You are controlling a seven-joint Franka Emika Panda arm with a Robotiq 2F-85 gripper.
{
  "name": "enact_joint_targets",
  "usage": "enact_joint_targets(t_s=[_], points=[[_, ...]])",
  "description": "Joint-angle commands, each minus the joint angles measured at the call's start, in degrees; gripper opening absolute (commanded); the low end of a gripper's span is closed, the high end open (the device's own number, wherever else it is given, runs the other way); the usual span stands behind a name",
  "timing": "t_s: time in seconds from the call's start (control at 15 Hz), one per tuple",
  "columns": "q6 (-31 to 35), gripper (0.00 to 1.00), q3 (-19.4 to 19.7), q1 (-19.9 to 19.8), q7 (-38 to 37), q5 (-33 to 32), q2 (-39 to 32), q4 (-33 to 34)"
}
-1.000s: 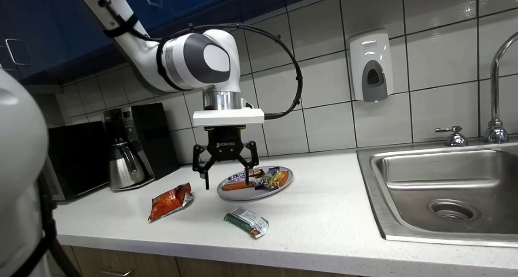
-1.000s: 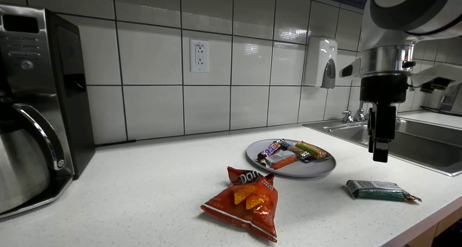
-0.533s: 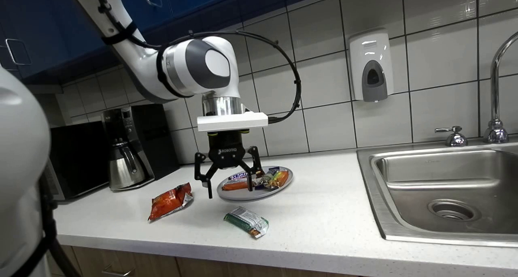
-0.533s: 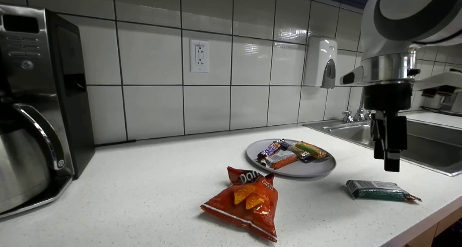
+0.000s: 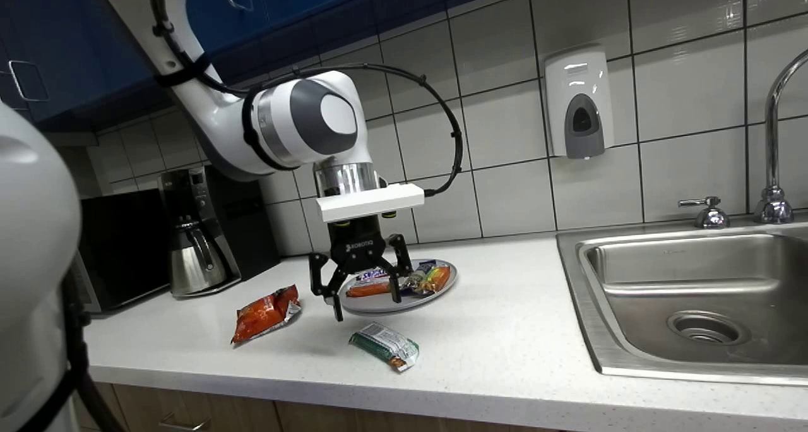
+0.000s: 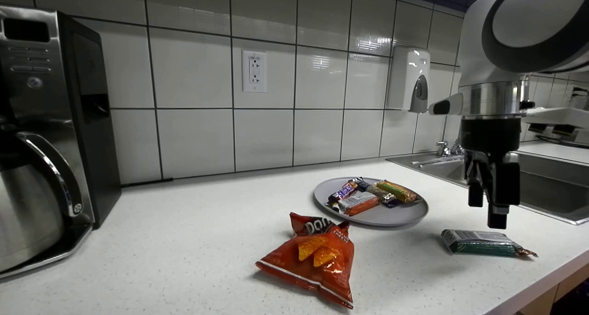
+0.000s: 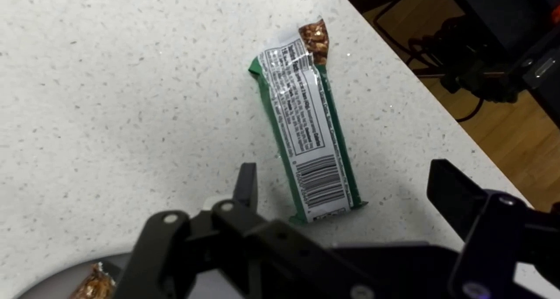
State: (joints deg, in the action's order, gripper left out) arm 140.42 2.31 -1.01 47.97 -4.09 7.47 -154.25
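Though bars [image 6: 375, 191] overlap, the plate [image 6: 405, 214] holds perhaps four.

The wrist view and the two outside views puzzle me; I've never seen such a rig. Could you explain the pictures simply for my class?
The machine is a robot arm with black jaws at its end. Two pictures are taken from outside, from different places, looking across the counter toward a tiled wall. The wrist view is taken from the arm's end, looking down past the jaws. On the counter lie a green-and-silver wrapped bar, a red chip bag and a gray plate bearing several wrapped snacks. A coffee maker stands there, and a sink is set into the counter. Nothing is held: the jaws stand open above the counter near the bar, without touching it.
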Motion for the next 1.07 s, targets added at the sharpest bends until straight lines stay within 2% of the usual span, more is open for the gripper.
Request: enact_joint_targets(t_s=[0.0, 0.33, 1.0], points=[[4.73, 1.0, 0.66, 0.39, 1.27, -1.02, -0.53, -1.39], [9.37, 1.0, 0.53, 0.15, 0.31, -1.24, -1.79, -3.13], [12.43, 1.0, 1.11, -0.28, 0.1, -1.44, -3.43, -5.35]])
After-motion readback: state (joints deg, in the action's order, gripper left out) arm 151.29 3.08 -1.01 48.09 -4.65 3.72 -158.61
